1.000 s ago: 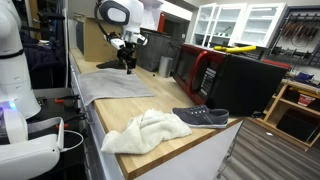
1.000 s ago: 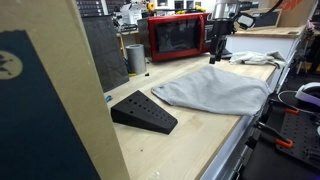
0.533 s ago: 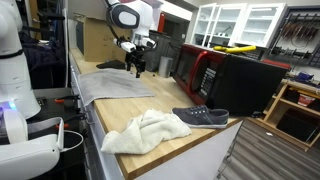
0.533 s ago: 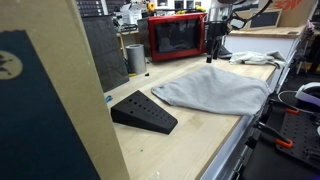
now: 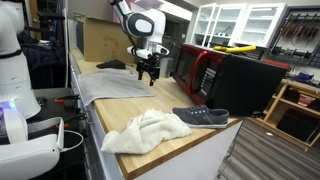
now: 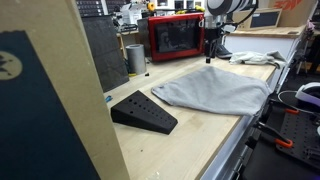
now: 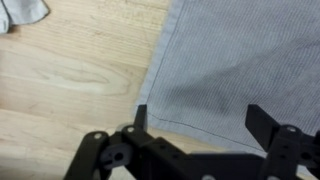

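My gripper (image 5: 149, 75) (image 6: 209, 57) (image 7: 200, 115) hangs open above the wooden table, with nothing between its fingers. Straight below it lies a grey cloth (image 7: 240, 60) (image 5: 115, 84) (image 6: 212, 90), spread flat. In the wrist view the cloth's hemmed edge and corner run under the jaws, and bare wood (image 7: 70, 80) lies beside it. A black fingertip (image 7: 140, 115) stands over the cloth's edge.
A white towel (image 5: 147, 130) and a dark shoe (image 5: 201, 116) lie near the table's end. A black wedge (image 6: 143, 111) sits on the table. A red microwave (image 6: 178, 36) and a metal cup (image 6: 135, 58) stand behind. A white cloth (image 6: 250, 57) lies beyond the grey one.
The arm has travelled along the table toward the microwave side, from the cloth's far end to over its edge. The jaws stayed open.
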Controlling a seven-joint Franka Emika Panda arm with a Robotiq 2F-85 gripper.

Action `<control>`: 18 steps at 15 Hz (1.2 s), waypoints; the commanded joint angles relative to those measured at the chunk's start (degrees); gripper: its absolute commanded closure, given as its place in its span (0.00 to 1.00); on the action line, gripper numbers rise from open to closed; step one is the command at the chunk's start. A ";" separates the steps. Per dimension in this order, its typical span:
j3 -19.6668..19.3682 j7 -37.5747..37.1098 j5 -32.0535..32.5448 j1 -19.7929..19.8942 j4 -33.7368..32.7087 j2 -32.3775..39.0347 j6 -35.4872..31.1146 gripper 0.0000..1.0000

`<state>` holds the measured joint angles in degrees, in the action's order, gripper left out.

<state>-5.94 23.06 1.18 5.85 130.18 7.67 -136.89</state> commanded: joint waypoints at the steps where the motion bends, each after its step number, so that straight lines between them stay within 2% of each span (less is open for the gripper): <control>1: 0.75 3.95 -1.20 1.77 -4.68 3.67 2.92 0.00; 5: 1.02 3.53 -1.35 2.43 -3.91 2.17 3.58 0.00; 6: 0.97 2.79 -0.63 2.23 -3.56 3.43 1.47 0.00; 13: 1.30 3.93 -1.25 2.47 -3.45 3.98 1.43 0.00; 18: 1.27 4.29 0.99 2.56 -4.01 5.41 0.00 0.00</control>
<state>-5.15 26.03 0.97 7.73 126.75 12.53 -135.81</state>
